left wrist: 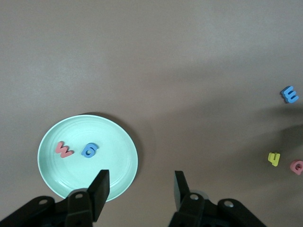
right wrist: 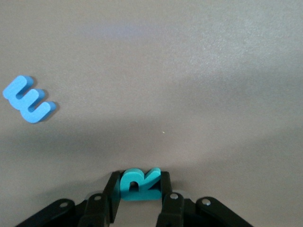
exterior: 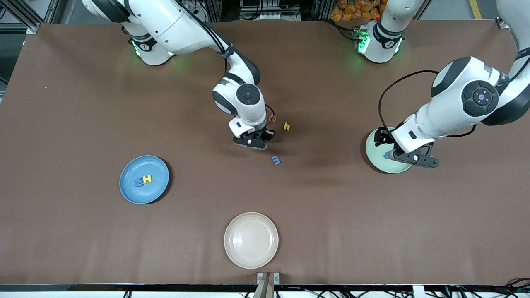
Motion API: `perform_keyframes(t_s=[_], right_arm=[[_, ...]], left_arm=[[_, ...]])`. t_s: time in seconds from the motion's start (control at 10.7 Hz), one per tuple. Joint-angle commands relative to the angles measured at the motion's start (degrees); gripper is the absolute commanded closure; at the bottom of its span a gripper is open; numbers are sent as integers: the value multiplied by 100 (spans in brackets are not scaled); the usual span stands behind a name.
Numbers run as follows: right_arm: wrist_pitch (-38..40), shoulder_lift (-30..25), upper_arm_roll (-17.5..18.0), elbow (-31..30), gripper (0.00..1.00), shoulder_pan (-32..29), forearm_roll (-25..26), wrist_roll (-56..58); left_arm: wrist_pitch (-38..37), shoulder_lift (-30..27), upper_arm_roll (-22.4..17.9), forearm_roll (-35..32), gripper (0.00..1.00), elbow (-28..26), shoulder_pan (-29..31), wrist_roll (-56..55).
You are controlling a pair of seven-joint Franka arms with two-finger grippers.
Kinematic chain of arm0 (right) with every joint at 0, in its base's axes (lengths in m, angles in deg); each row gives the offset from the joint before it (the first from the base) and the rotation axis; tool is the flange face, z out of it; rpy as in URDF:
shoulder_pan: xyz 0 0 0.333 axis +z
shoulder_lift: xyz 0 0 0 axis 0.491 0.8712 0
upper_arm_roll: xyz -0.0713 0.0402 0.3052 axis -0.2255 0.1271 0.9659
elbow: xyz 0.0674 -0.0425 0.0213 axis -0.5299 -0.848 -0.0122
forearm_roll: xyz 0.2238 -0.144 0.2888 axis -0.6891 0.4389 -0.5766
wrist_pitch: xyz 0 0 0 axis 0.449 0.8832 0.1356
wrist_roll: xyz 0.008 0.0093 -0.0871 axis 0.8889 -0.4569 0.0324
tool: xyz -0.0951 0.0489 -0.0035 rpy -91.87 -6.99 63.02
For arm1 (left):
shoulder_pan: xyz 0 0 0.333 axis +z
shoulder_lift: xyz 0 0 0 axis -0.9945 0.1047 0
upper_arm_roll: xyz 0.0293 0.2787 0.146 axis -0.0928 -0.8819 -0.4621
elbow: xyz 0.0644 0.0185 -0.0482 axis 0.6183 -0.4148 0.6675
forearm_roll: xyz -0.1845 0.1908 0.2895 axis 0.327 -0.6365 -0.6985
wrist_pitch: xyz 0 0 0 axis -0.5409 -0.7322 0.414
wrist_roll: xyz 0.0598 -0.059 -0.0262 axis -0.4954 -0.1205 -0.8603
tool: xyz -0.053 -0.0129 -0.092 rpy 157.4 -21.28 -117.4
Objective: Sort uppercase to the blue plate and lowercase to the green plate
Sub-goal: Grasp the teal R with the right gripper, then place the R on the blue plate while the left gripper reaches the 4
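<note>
Right gripper [right wrist: 138,196] pinches teal R [right wrist: 138,183] (front view hides it)

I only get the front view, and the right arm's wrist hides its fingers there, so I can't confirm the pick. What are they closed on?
Observer: The right gripper is shut on the teal R.
Operator: What's in the green plate?
Observer: The green plate holds a red w and a blue g, lying apart.
Operator: And the left gripper?
Observer: The left gripper is open and empty, over that plate's rim.
</note>
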Motion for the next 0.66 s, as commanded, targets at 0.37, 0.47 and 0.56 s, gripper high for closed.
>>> perform_keyframes(t_s=[0.37,0.47,0.56], right_arm=[[777,-917,37,-121,100,-622,68,497],[1049,-1163,37,-121,100,-903,7,908],[1339,-1392,37,-130,100,-1254,-63,1417]], left_arm=[[46,-27,-43,134,39,18,-264,-436],[81,-27,-43,134,39,-8,-334,-594],[160,-27,-43,143,39,-69,-466,-796]])
